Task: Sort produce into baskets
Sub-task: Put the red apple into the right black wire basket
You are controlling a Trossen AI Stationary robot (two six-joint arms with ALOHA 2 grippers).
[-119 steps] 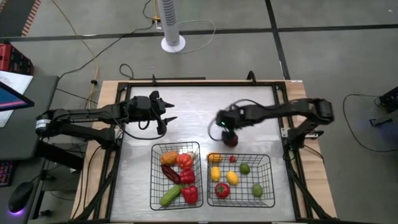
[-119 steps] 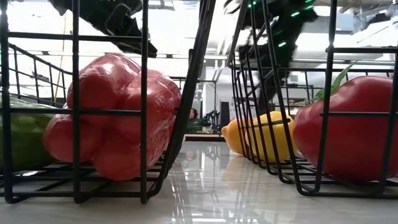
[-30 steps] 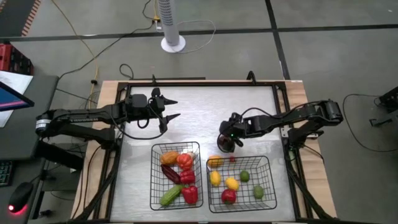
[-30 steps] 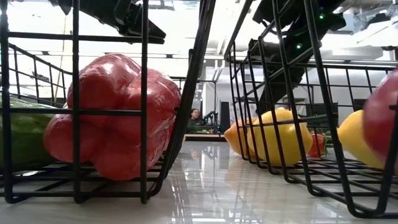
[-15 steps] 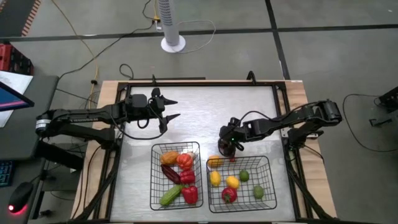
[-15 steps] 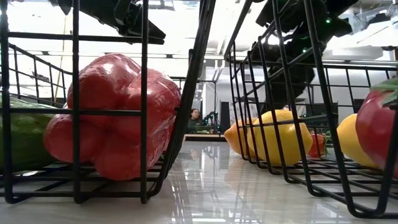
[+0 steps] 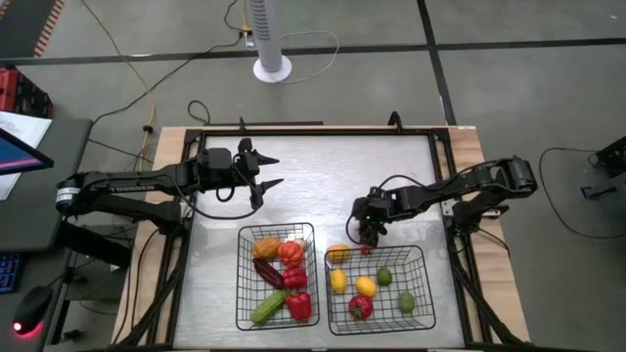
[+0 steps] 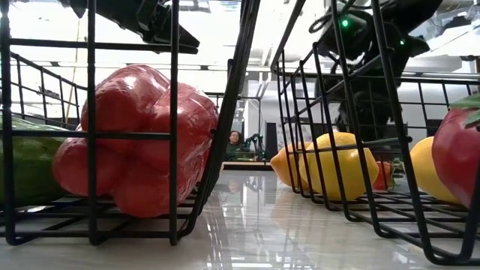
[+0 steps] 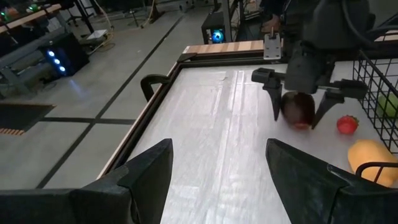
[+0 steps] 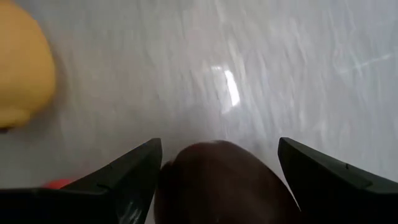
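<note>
Two black wire baskets stand near the table's front: the left basket (image 7: 241,279) holds a red pepper (image 8: 135,139), a cucumber and other vegetables; the right basket (image 7: 428,284) holds lemons (image 8: 337,165), limes and red fruit. My right gripper (image 7: 370,235) hangs just beyond the right basket's far left corner, open around a dark purple-brown round piece (image 9: 297,109). Over the table's far left part, my left gripper (image 7: 264,171) is open with nothing between its fingers (image 9: 149,177). My right gripper has the dark round piece between its two open fingers, one on each opposite side (image 10: 169,177). The fingers (image 9: 275,106) slant steeply down from above, and their tips reach down beside the piece. The piece sits low; whether it touches the tabletop I cannot tell.
A raised black frame (image 7: 313,129) borders the table. Bare tabletop (image 7: 313,186) lies between the two arms and beyond the baskets. A small red fruit (image 9: 347,124) and an orange (image 9: 370,155) lie just outside the right basket's far wall.
My right gripper has sunk and gone a little toward the table's front edge, nearer the right basket's far rim. It has tipped to point more steeply down. Its open fingers have come down around the dark piece.
</note>
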